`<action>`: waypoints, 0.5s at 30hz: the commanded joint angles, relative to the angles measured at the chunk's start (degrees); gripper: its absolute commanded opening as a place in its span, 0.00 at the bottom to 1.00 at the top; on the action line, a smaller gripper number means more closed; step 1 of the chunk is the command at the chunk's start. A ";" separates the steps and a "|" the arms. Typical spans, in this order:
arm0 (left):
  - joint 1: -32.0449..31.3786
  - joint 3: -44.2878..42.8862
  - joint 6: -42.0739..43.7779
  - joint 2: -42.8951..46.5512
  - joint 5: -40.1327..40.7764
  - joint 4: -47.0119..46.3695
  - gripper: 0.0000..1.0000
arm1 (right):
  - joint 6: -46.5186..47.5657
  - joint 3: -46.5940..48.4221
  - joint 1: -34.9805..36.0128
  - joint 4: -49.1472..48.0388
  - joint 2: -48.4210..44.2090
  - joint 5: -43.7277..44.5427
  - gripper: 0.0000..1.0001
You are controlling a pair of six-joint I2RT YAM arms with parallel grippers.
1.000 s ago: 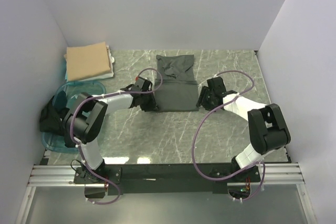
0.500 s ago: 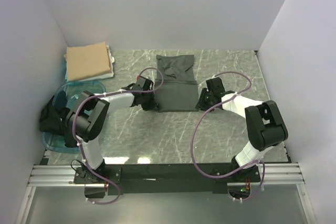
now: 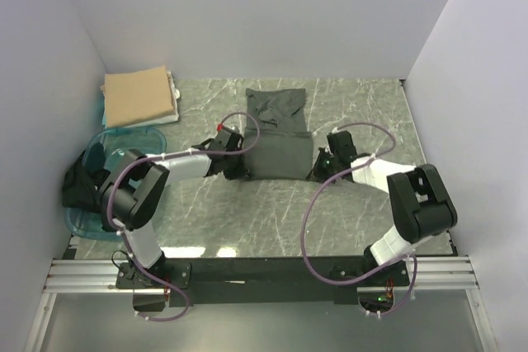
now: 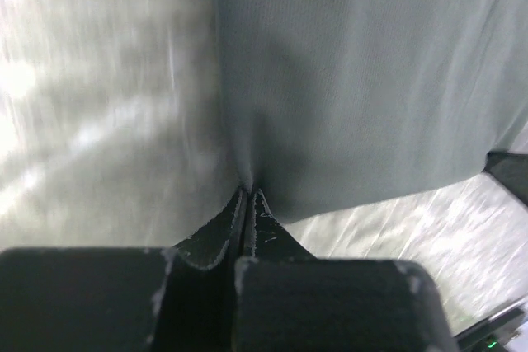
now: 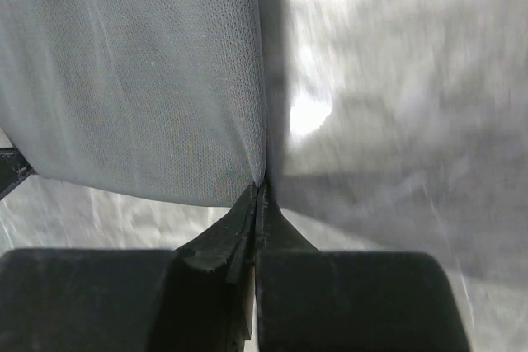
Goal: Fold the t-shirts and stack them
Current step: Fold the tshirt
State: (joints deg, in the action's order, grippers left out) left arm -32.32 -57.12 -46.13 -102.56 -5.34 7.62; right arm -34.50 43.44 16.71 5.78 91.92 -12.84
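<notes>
A dark charcoal-grey t-shirt (image 3: 279, 142) lies partly folded on the marble table, its far end rumpled. My left gripper (image 3: 242, 172) is shut on its near left corner. In the left wrist view, the cloth (image 4: 363, 80) puckers into the pinched tips of the left gripper (image 4: 248, 193). My right gripper (image 3: 316, 172) is shut on the near right corner; the right wrist view shows the fabric (image 5: 140, 80) drawn into the closed right gripper (image 5: 260, 187). A folded tan t-shirt (image 3: 139, 96) lies at the far left. Black t-shirts (image 3: 81, 187) sit bunched at the left edge.
A translucent teal tub (image 3: 124, 139) stands at the left, just near the tan shirt and beside the left arm's elbow. White walls close in the back and both sides. Purple cables loop over both arms.
Both grippers have closed on the grey shirt's near corners. The near edge now looks drawn slightly toward the arms' bases.
</notes>
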 commanded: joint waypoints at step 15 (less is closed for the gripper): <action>-18.03 24.15 -11.96 36.26 7.11 6.98 0.01 | -5.39 -21.46 8.94 16.78 -38.63 -0.43 0.00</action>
State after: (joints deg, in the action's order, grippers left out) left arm -47.70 -35.70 -54.19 -72.01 1.34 13.89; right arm -36.69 23.00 22.87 16.34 59.18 -14.55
